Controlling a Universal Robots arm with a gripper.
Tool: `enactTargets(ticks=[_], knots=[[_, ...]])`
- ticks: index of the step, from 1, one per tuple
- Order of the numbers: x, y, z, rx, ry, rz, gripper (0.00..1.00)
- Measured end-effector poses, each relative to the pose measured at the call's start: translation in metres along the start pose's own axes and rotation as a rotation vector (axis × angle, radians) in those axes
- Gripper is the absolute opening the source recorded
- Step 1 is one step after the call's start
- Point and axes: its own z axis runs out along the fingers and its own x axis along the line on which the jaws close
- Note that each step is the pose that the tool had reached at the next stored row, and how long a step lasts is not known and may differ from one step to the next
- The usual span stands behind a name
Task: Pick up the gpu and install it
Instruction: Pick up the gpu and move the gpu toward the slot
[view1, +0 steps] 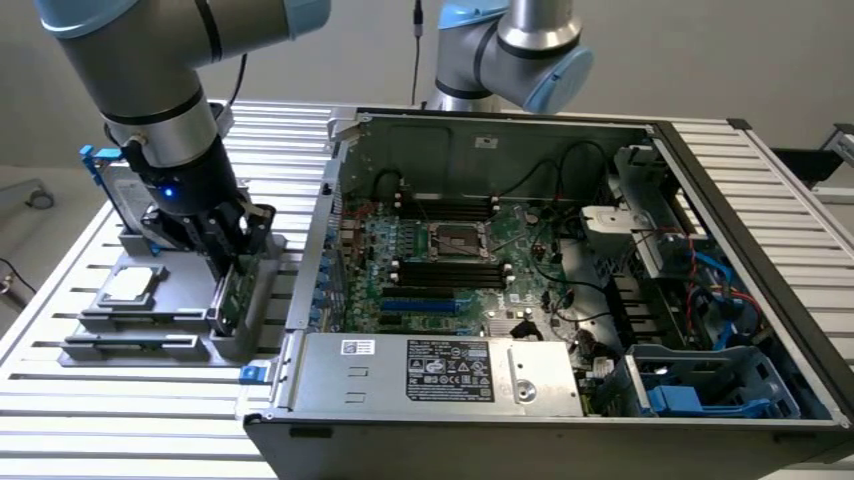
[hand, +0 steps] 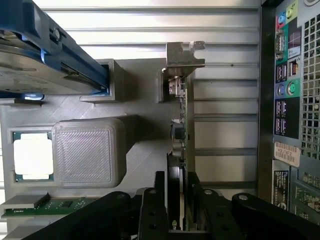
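The jaws are standing apart, straddling the gpu (hand: 180, 137) from above. One jaw is sitting close to each flat face, and no clamp is showing yet. The gpu is standing on edge in a slot of the grey holder (hand: 145, 95), with its silver bracket at the end far from the jaws, so it is not lifted.

In the same holder the chip (hand: 33, 156) is lying flat and the blue-framed drive (hand: 35, 65) is leaning in its own slot. In the exterior view the arm (view1: 160, 110) is hanging over the holder on the slatted worktop (view1: 134, 420), to the exterior view's left of the open case (view1: 534, 140). The motherboard (view1: 441, 270) is lying exposed inside.

I judge the pick-up to be only beginning: the gpu is not yet gripped, raised, or seated in the case.
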Motion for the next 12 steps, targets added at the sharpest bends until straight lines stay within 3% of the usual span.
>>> enactTargets(ticks=[1,12], knots=[[0.0,0.0,0.0,0.0,0.0,0.0,0.29],[0.0,0.0,0.0,-0.0014,-0.0001,0.0,0.26]])
